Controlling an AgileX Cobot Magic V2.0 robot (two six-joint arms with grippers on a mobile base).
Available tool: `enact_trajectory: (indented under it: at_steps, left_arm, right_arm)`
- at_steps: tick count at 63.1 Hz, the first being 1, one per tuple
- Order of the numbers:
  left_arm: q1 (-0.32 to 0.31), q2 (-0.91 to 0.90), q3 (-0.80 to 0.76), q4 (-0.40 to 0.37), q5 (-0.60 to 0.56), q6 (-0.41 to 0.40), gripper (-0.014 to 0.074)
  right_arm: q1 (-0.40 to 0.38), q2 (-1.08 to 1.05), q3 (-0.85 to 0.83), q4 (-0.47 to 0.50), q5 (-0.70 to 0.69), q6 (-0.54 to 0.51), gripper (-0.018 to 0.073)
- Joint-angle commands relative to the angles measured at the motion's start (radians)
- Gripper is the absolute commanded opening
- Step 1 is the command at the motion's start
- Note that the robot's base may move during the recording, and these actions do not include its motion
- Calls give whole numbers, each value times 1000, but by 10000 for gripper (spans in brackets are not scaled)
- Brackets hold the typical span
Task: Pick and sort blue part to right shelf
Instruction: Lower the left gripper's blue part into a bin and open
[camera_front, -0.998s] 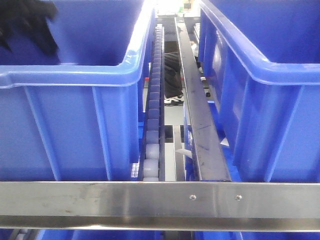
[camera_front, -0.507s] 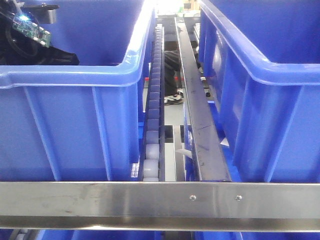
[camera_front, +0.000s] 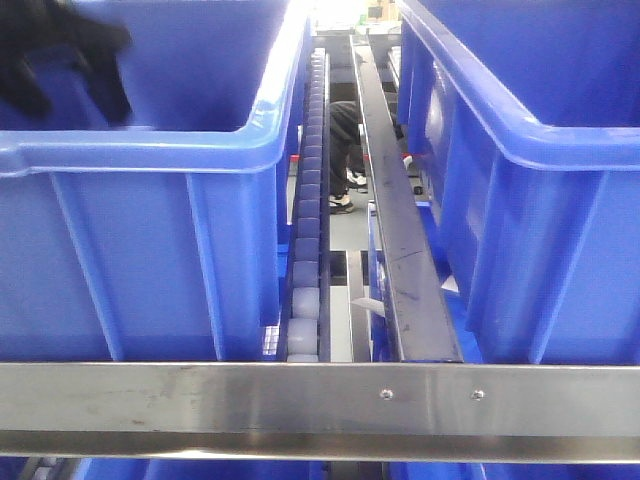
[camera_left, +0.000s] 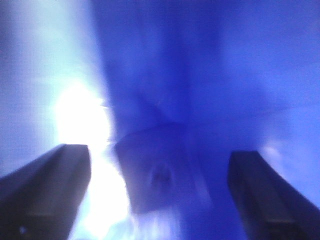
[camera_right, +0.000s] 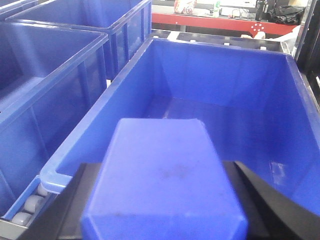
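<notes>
Hovering over a blue tote bin (camera_right: 225, 65), the right tool (camera_right: 167, 200) clamps the blue part (camera_right: 165, 170); the left tool (camera_left: 160, 160) is spread apart.

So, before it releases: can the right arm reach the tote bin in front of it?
Likely yes: the held blue part hangs at the near rim of the open tote bin, with nothing in between.

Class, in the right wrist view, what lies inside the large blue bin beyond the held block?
The bin shows only its bare floor and walls. The blue block covers its near end, so anything there is hidden.
</notes>
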Motion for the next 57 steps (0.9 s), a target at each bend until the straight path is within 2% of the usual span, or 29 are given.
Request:
enact_trajectory:
  at_steps: [1,10,35,41,57]
  left_arm:
    - [-2,-146,7,2,-33,-6,434]
    - [-2,-329,120,2,-64,-6,341]
    - [-2,-847,468,-10,-121,-6,165]
    - [-2,-975,527,-10,-121,-6,124]
    - [-2,-1252,611,-8,-121,-6,125]
  right_arm:
    - [-1,18,-27,-11,-98,-10,266]
    - [-1,18,-27,-11,-94,-10,266]
    - [-1,34,-27,-11,-76,-10,266]
    - [-1,99,-31,-8,-78,-9,266]
    - [-1,417,-174,3,-74,44,266]
